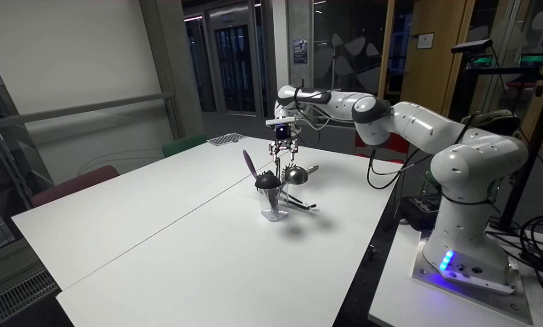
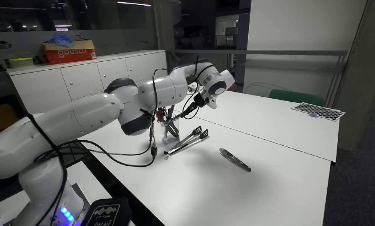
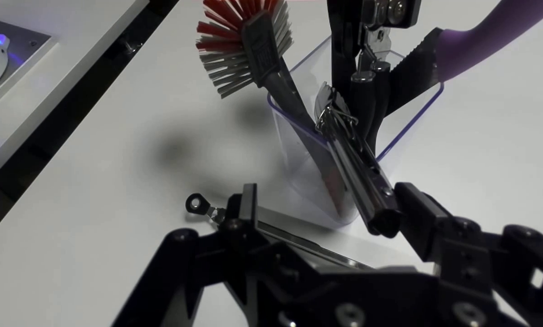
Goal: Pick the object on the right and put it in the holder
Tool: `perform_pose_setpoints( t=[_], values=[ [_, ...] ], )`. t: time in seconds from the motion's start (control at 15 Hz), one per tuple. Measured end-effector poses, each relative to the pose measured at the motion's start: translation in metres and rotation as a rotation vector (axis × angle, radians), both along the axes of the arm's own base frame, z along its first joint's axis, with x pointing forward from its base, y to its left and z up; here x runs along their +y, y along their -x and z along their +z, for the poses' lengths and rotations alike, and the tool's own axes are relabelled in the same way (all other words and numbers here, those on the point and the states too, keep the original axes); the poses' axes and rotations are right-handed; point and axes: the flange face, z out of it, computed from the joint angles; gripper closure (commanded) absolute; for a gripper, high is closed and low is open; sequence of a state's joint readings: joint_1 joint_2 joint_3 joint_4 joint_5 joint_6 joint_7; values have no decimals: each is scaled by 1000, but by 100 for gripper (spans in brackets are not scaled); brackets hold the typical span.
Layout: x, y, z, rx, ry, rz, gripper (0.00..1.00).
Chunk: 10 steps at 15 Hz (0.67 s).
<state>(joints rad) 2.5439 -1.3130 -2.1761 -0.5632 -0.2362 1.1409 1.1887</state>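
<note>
Slim shiny dark-grey utensil (image 3: 360, 177) slanted over rim of clear holder (image 3: 298, 168), fingers (image 3: 419, 218) spread, one just beside its end

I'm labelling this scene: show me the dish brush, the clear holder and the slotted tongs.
Dish brush (image 3: 289, 100): wrist view, on its handle.
Clear holder (image 3: 297, 161): wrist view, on its wall.
Slotted tongs (image 2: 186, 145): in an exterior view, on one leg.

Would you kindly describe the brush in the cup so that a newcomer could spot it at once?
On the big white table stands a clear cup. In the wrist view, the brush leans out of it to the left. Its fan of red and pale bristles sets it apart from the dark handles and the purple-handled utensil that share the cup.
</note>
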Motion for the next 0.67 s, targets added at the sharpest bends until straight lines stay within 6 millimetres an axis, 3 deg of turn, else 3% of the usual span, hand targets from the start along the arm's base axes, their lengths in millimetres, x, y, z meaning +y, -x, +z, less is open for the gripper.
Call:
perform_pose_setpoints(
  t=[0.2,0.33,0.47,0.6,0.67],
  values=[
    [1,0,0,-1,0,2,22],
    [3,-1,1,-1,0,3,34],
    [4,-1,1,-3,1,4,37],
    [4,-2,2,-4,1,4,46],
    [4,-2,2,-4,1,3,42]
  ],
)
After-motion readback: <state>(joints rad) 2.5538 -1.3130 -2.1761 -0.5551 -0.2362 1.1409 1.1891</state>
